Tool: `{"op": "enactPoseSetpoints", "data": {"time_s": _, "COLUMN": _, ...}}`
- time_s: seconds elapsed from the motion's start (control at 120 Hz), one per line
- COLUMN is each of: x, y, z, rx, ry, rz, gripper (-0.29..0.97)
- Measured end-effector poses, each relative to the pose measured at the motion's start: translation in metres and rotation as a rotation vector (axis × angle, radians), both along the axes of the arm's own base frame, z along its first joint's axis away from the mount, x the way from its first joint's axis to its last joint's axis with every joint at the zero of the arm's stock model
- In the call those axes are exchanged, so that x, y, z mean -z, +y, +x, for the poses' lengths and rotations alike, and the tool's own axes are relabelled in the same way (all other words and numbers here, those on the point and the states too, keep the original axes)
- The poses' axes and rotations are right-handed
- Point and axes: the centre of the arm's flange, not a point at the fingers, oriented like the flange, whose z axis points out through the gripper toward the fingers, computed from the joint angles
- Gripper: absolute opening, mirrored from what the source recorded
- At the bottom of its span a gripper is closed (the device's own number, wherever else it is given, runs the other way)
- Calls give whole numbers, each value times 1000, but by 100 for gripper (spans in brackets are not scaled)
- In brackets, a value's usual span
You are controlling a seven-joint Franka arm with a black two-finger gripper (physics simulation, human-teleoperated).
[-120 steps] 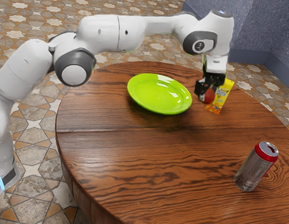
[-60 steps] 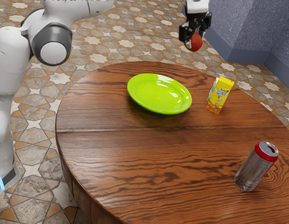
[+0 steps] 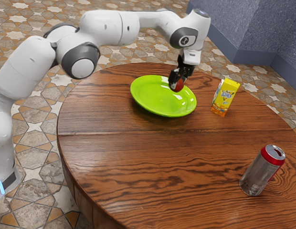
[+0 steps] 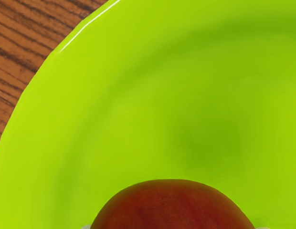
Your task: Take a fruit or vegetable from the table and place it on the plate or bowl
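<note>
1. At the exterior view's left, the white arm rises beside the round wooden table and reaches across it toward the right.
2. A green plate lies on the far half of the table, a little left of the table's middle.
3. The gripper hangs over the far right part of the plate and points down, a bit tilted.
4. A red fruit sits between the two black fingers, which press on it from both sides, so the jaws are clamped on the fruit. Its lower part shows below the fingertips.
5. The fruit is over the plate's inner surface, close to it. I cannot tell if it touches the plate.
6. In the wrist view, the fruit is just under the hand, with the plate behind it and a soft shadow on the green surface near the fruit.
7. A yellow juice box stands upright on the table, right of the plate and apart from it.
8. A red-topped can stands tilted near the table's front right edge, well apart from the rest.
</note>
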Motion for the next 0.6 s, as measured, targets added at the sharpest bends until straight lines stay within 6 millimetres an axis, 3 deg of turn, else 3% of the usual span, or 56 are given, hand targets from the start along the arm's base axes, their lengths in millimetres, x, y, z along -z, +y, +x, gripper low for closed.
{"op": "enactPoseSetpoints", "data": {"time_s": 0.192, "x": 14, "y": 0, "z": 4, "rx": 15, "ry": 7, "rz": -17, "gripper": 19}}
{"op": "enactPoseSetpoints", "data": {"time_s": 0.267, "x": 16, "y": 2, "z": 3, "rx": 15, "ry": 9, "rz": -21, "gripper": 39}}
{"op": "enactPoseSetpoints", "data": {"time_s": 0.358, "x": 17, "y": 4, "z": 3, "rx": 17, "ry": 16, "rz": -26, "gripper": 52}}
{"op": "enactPoseSetpoints", "data": {"time_s": 0.533, "x": 21, "y": 4, "z": 3, "rx": 24, "ry": 25, "rz": -30, "gripper": 63}}
{"op": "enactPoseSetpoints", "data": {"time_s": 0.6, "x": 23, "y": -11, "z": 6, "rx": 50, "ry": 29, "rz": -42, "gripper": 65}}
